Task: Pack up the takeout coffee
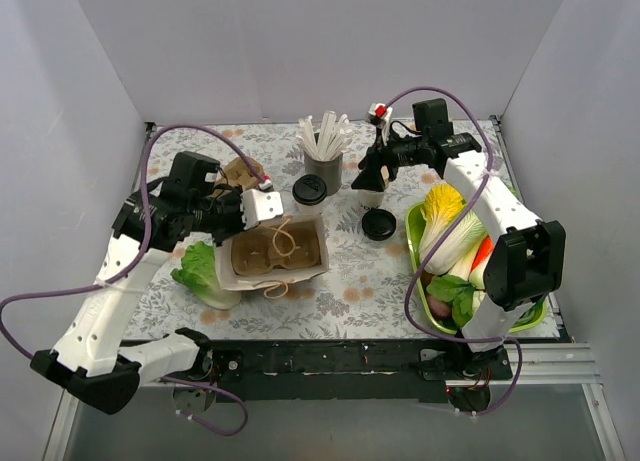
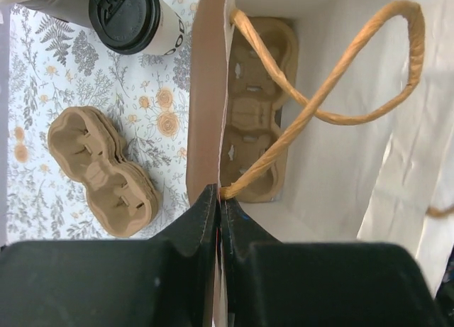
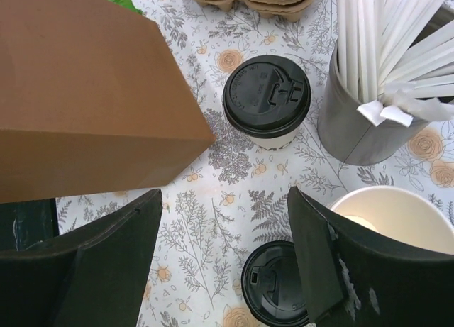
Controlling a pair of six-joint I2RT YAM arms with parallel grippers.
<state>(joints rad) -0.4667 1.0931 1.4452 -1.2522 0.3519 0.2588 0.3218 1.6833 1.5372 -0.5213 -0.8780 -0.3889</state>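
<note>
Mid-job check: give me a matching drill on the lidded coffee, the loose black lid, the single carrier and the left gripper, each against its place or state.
Things
1. takeout coffee
2. loose black lid
3. single cup carrier
4. left gripper

Places or states
A. jaws shut on the rim of the paper bag
B. lying flat on the table, no cup under it
C. down inside the bag, at its bottom
D. upright on the table, lid on, beside the grey cup of sticks

Pairs: 1-D, 2-B, 3-C, 4-A
</note>
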